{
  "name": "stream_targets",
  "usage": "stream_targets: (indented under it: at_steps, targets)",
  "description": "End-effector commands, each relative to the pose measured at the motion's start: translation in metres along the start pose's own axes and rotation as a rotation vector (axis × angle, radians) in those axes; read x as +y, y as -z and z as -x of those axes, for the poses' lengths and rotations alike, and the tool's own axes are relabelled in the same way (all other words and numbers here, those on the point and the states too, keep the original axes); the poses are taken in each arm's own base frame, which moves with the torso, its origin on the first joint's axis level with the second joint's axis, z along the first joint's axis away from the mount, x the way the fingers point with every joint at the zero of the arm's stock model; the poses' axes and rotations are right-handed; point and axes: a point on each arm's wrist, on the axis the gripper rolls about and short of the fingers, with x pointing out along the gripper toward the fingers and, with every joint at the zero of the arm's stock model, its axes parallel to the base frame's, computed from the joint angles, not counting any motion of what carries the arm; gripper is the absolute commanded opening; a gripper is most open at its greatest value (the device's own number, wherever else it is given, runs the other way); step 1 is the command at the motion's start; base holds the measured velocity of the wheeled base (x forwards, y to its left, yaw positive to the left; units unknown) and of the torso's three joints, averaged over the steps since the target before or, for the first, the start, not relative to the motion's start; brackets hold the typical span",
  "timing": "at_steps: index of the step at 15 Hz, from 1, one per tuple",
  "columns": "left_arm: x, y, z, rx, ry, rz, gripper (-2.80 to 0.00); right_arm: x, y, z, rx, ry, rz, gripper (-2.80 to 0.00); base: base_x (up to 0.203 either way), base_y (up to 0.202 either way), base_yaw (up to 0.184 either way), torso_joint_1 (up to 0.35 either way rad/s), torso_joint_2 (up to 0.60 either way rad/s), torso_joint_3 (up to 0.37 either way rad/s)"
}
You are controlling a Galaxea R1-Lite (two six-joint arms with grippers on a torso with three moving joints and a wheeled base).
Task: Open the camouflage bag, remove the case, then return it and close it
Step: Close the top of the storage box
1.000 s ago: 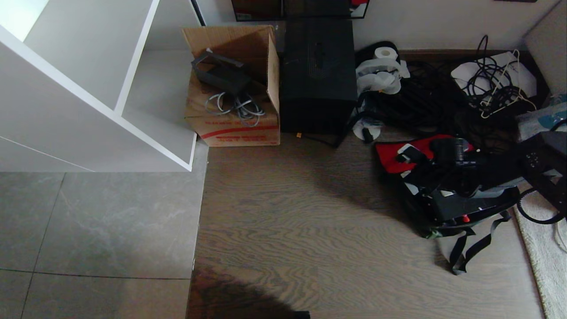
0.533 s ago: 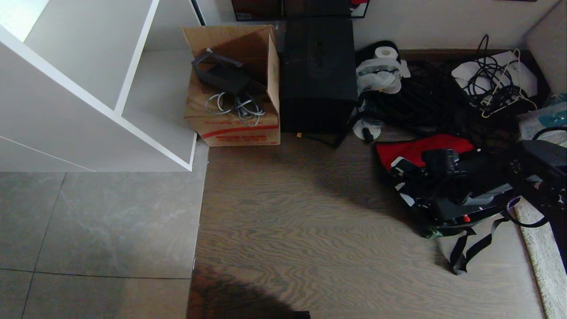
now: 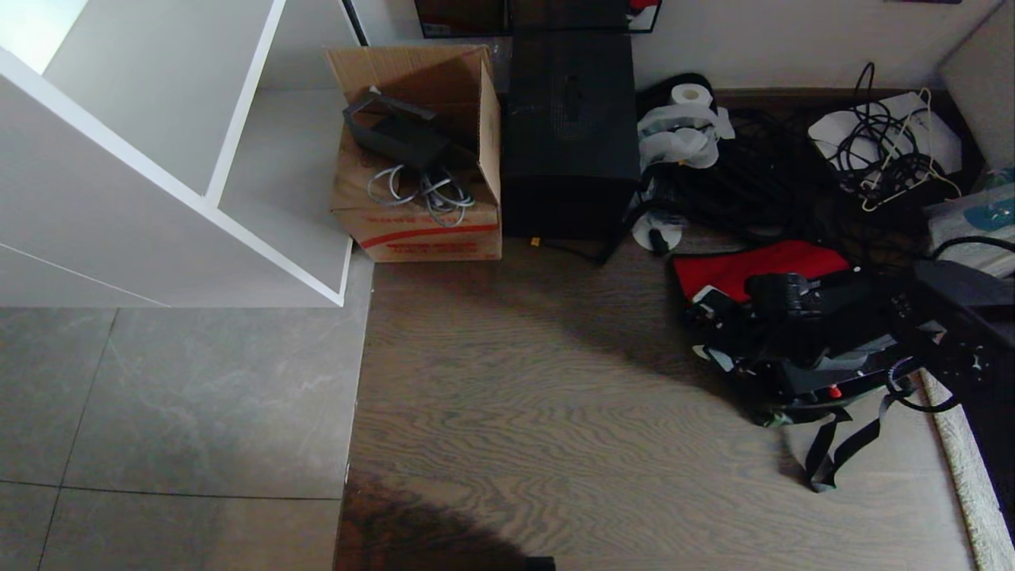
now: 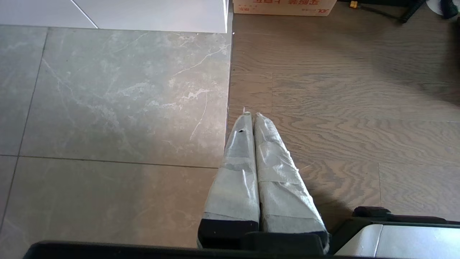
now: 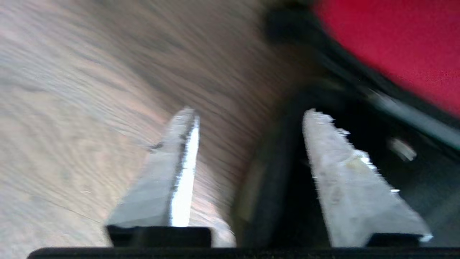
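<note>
The camouflage bag (image 3: 753, 270) lies open on the wooden floor at the right, its red lining turned up. Inside it lies the black case (image 3: 817, 374), its small red latch facing the front. My right arm reaches over the bag from the right, and my right gripper (image 3: 708, 311) hangs at the bag's left edge. In the right wrist view the right gripper (image 5: 249, 113) is open, with the bag's dark rim (image 5: 273, 172) between its fingers but not pinched, and the red lining (image 5: 395, 46) beyond. My left gripper (image 4: 249, 115) is parked, shut and empty, above the floor seam.
A tall black box (image 3: 571, 135) and an open cardboard box (image 3: 416, 159) stand against the back wall. A white shelf unit (image 3: 158, 159) fills the left. Tangled cables (image 3: 880, 151) and paper rolls (image 3: 686, 119) lie behind the bag, a rug (image 3: 963, 468) at its right.
My right gripper has opened and moved left and nearer along the bag, uncovering more red lining. The left arm has kept still.
</note>
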Motion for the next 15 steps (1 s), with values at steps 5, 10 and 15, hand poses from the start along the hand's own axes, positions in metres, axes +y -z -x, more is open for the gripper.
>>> stream_targets:
  at_steps: [5, 10, 15]
  targets:
    - [0.0, 0.0, 0.0, -0.002, 0.0, 0.0, -2.8, 0.002, 0.018, -0.014, 0.06, 0.022, -0.002, 0.0, 0.0, 0.0, 0.0, 0.0, 0.0, 0.0]
    - [0.0, 0.0, 0.0, -0.002, 0.0, 0.0, -2.8, 0.009, 0.029, -0.034, 0.081, 0.031, -0.005, 0.0, 0.0, 0.0, 0.0, 0.0, 0.0, 0.0]
    - [0.0, 0.0, 0.0, -0.002, 0.0, 0.0, -2.8, 0.005, 0.036, -0.045, 0.08, 0.051, -0.007, 0.0, 0.0, 0.0, 0.0, 0.0, 0.0, 0.0]
